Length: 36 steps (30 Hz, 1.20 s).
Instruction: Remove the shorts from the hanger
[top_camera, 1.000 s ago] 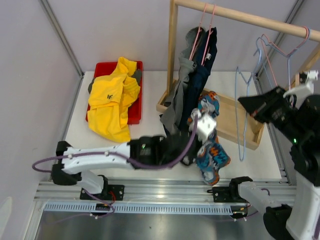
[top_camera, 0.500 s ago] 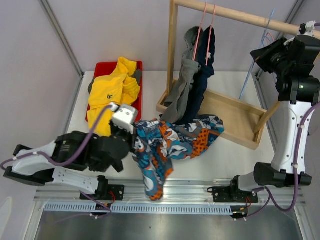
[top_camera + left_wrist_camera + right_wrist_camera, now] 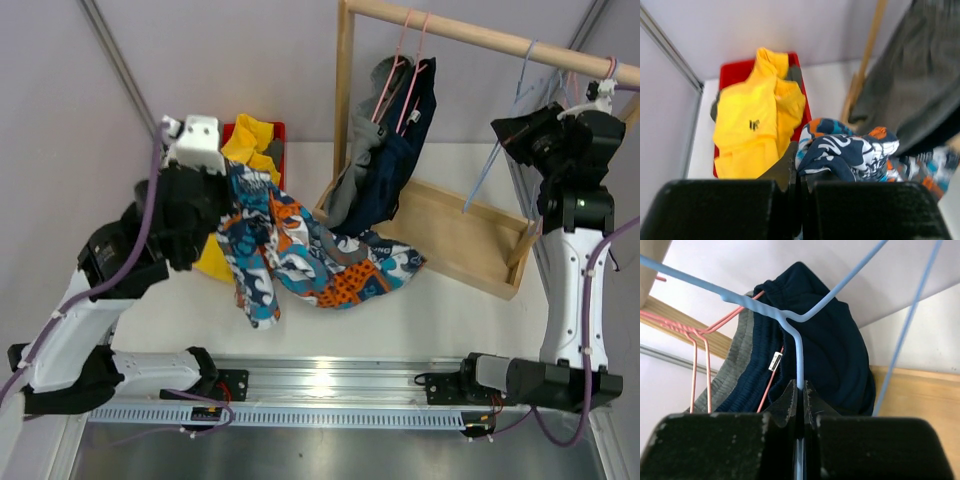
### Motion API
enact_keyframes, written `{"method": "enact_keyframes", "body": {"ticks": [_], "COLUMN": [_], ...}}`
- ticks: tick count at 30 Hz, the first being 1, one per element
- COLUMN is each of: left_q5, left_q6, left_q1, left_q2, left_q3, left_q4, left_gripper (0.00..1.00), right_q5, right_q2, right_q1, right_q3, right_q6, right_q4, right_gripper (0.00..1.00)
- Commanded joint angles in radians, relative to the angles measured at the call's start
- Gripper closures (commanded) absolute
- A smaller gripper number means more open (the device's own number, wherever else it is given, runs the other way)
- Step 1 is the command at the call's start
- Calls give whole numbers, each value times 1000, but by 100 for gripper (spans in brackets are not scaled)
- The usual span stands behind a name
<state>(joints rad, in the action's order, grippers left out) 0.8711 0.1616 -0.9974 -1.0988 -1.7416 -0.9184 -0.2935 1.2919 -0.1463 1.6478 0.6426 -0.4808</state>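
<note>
**Drop-off nearing on the left side**

Left gripper is pinching one end of the cartoon-print shorts. Their length is trailing rightward from the fingers down onto the table. The red bin holding the yellow shorts is lying just behind the grip, nearest this arm. Right gripper is clamping the bare blue hanger beside the navy shorts. Half a second ago the left arm was already raised over the middle of the table; it is now rising toward the bin.

Lab test cell: blank partition walls, aluminium mounting rail.
</note>
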Motion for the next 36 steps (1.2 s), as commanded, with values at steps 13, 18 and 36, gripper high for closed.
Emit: {"method": "enact_keyframes", "body": {"ticks": [13,18,36], "left_q5": [-426,-563,-296], "left_q6": [-180,-175,128], "left_q1": [650,724,824], "left_q2": [-489,-621,-920], "left_q3": [-728,-748,-521], "left_q4": [209,430,265], "left_gripper": [100,100,1], "right_q5": [-32,-27,-174], "right_q2": [-289,-344,-511], "right_q1": [-7,-9,-7], "right_q3": [-270,-282,-108], "right_q6": [-89,-116,-41], "right_q4": [-169,-225,-167], "right_gripper": [57,14,5]}}
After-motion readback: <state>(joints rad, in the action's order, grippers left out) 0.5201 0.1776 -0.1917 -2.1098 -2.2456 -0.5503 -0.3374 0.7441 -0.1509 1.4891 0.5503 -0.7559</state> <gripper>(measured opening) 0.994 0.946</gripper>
